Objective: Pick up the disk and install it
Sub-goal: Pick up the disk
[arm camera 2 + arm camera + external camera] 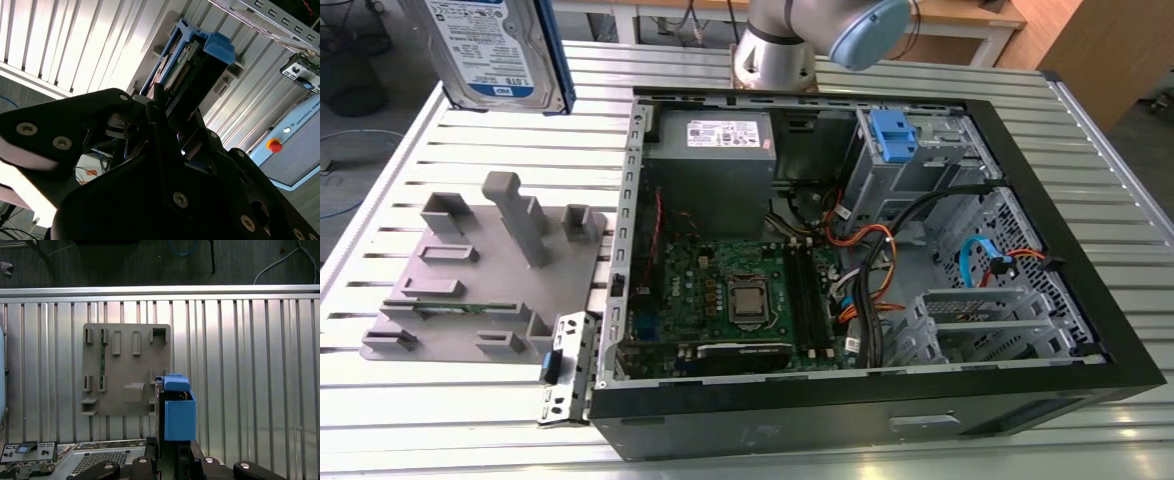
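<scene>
Above the slatted counter (250,365), the gripper (176,452) is clamped on the disk (178,412), holding it on edge in the air near the grey fixture plate (125,370), apart from the open computer case (854,425).

**Print check: labels present, wording mostly too small**

- Exterior view: the disk (487,50) has a white-and-blue label with rows of fine print and barcodes. I can't read it reliably.
- Same view: the grey metal box (707,180) inside the PC case (854,425) has a white sticker, also too small to read.
- Second wrist view: the light-blue teach pendant has a line of dark capitals, cut off at the frame edge.
- First wrist view: the metal bracket (30,452) has a small sticker, unreadable.
</scene>
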Robot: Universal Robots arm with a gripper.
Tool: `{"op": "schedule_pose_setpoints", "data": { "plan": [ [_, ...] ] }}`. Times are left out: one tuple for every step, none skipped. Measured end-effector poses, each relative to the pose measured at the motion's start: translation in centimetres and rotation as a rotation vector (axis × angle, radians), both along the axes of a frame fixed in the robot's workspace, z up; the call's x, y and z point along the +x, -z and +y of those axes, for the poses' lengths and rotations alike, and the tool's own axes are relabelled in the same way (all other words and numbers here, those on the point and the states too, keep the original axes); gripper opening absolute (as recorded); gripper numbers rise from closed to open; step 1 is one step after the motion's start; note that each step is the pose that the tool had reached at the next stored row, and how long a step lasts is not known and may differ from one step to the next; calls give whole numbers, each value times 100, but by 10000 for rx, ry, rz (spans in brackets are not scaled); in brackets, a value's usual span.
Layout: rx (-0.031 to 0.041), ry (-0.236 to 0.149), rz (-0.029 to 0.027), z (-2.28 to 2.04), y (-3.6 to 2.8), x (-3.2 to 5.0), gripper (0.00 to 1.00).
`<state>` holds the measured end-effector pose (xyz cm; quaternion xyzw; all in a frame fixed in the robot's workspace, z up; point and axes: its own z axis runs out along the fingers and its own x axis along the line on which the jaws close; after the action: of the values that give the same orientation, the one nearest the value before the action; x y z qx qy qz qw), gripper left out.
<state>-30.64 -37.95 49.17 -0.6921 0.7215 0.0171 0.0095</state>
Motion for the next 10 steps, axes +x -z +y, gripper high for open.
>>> {"op": "schedule_pose_setpoints", "data": {
  "plan": [
    [0,0,0,0,0,0,35],
    [0,0,0,0,0,1,35],
    [0,0,0,0,0,2,35],
    [0,0,0,0,0,5,35],
    [0,-1,0,0,0,8,35],
    [0,-1,0,0,0,11,35],
    [0,0,1,0,0,15,35],
    [0,0,-1,0,0,19,35],
    [0,0,0,0,0,23,35],
    [-1,0,1,0,0,32,35]
  ]
}}
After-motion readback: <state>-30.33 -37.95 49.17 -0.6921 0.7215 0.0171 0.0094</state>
